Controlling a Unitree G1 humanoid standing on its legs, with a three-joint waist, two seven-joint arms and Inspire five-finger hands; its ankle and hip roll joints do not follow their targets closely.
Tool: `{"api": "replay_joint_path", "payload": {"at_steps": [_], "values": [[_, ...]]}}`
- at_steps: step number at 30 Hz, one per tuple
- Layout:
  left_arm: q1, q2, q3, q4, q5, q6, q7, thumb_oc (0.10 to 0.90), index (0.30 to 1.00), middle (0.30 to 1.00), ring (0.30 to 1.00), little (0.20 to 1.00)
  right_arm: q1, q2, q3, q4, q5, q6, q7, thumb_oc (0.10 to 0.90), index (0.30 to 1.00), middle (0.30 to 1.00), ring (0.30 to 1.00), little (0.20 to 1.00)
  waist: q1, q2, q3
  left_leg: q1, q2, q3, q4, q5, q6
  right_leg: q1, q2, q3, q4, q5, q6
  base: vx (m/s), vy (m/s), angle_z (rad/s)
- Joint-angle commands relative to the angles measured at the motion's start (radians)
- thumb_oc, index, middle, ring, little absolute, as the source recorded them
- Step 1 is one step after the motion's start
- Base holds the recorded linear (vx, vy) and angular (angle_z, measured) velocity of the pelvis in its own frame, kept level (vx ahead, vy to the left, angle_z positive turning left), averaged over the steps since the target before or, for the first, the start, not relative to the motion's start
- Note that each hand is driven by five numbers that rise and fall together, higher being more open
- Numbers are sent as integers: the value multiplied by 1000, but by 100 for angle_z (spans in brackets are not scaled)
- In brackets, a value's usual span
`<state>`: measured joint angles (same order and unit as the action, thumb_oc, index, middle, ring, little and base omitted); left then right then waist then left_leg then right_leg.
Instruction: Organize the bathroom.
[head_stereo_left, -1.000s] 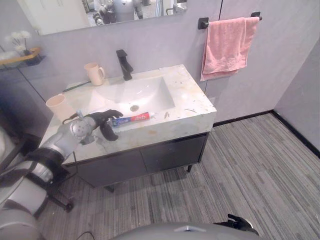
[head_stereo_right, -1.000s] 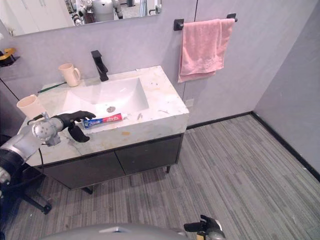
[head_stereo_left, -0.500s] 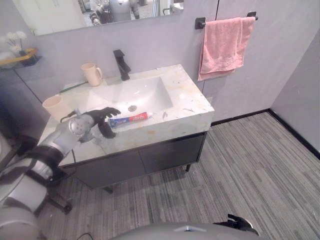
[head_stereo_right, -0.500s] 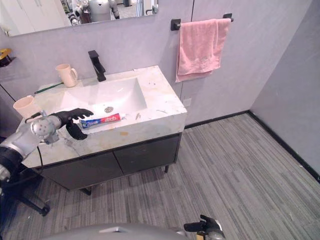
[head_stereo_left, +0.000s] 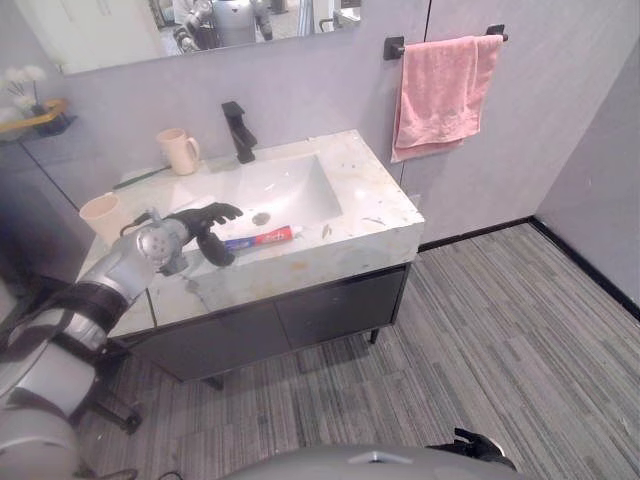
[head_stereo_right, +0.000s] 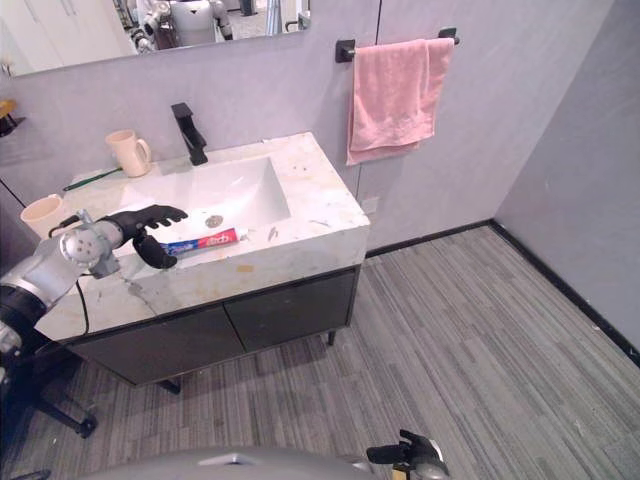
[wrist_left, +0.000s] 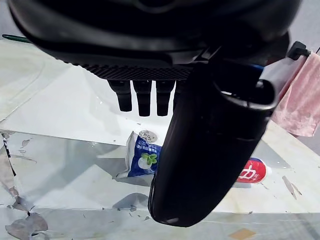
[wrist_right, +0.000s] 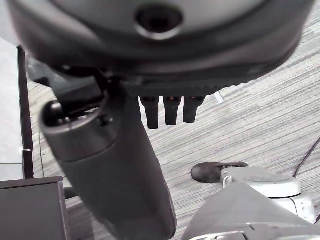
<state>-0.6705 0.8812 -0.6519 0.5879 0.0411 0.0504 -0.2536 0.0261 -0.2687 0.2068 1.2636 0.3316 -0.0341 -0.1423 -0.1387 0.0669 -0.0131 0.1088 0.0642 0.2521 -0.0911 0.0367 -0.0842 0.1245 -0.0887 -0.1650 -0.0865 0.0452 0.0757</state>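
Marble vanity top (head_stereo_left: 385, 215) carries 1 toothpaste tube (head_stereo_left: 258, 238) along its front edge, before the basin. The left hand (head_stereo_left: 205, 226), fingers spread, hovers over its near end, probably for grasping; the right hand (wrist_right: 125, 165) hangs relaxed.

Toothpaste tube (head_stereo_left: 258, 238) lies on the counter (head_stereo_left: 330, 245) before the sink basin (head_stereo_left: 270, 188); faucet (head_stereo_left: 238, 131) behind the basin; mug (head_stereo_left: 180, 151) left of the faucet; cup (head_stereo_left: 103, 216) at the counter's left edge; towel (head_stereo_left: 440, 92) hangs on the wall at right.
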Motion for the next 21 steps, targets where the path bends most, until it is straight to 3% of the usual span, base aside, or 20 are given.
{"api": "replay_joint_path", "payload": {"at_steps": [1, 11, 12, 13, 14, 17, 20, 21], "values": [[-272, 61, 34, 72, 1, -10, 33, 800, 900, 900, 900, 900, -71, -5, 5, 55, 14, -27, -24, 800, 900, 900, 900, 900, 7, 15, -10, 65, -18, 37, 4, -60, 68, 6, 17, -28, 25, -32, 48, 0, 0, 0], [-271, 50, 20, 85, 51, 4, 31, 800, 900, 900, 900, 900, -62, -3, 2, 55, 31, -30, -32, 800, 900, 900, 900, 900, 2, 13, -9, 65, -19, 41, 4, -61, 69, 5, 18, -26, 25, -31, 50, 0, 0, 0], [-270, 47, 20, 91, 52, 7, 25, 707, 761, 761, 761, 761, -61, -2, 3, 51, 37, -29, -34, 800, 900, 900, 900, 900, 1, 12, -9, 65, -19, 41, 4, -61, 69, 5, 18, -25, 25, -30, 50, 0, 0, 0], [-269, 43, 21, 96, 57, 10, 18, 659, 688, 688, 688, 688, -60, -2, 3, 49, 39, -29, -34, 800, 900, 900, 900, 900, -1, 12, -8, 64, -19, 42, 4, -61, 70, 4, 18, -24, 25, -30, 49, 0, 0, 0], [-269, 37, 20, 100, 74, 19, 8, 554, 531, 531, 531, 531, -59, -1, 1, 46, 41, -30, -35, 800, 900, 900, 900, 900, -3, 12, -7, 64, -19, 43, 4, -60, 70, 2, 19, -23, 25, -30, 49, 0, 0, 0], [-265, 29, 16, 109, 78, 17, 8, 483, 425, 425, 425, 425, -59, 4, 1, 43, 50, -32, -43, 800, 900, 900, 900, 900, -5, 14, -5, 65, -19, 44, 4, -61, 71, 2, 19, -22, 27, -32, 49, 0, 0, 0], [-262, 18, 12, 113, 76, 22, 13, 456, 385, 385, 385, 385, -58, 4, -5, 47, 52, -36, -46, 800, 900, 900, 900, 900, -8, 18, -4, 65, -19, 46, 4, -61, 71, 1, 19, -21, 28, -33, 48, 0, 0, 0], [-259, 14, 14, 119, 79, 21, 11, 411, 316, 316, 316, 316, -56, 3, -6, 49, 56, -39, -47, 800, 900, 900, 900, 900, -10, 19, -4, 65, -19, 48, 4, -61, 72, 0, 20, -20, 29, -34, 48, 0, 0, 0]]}}
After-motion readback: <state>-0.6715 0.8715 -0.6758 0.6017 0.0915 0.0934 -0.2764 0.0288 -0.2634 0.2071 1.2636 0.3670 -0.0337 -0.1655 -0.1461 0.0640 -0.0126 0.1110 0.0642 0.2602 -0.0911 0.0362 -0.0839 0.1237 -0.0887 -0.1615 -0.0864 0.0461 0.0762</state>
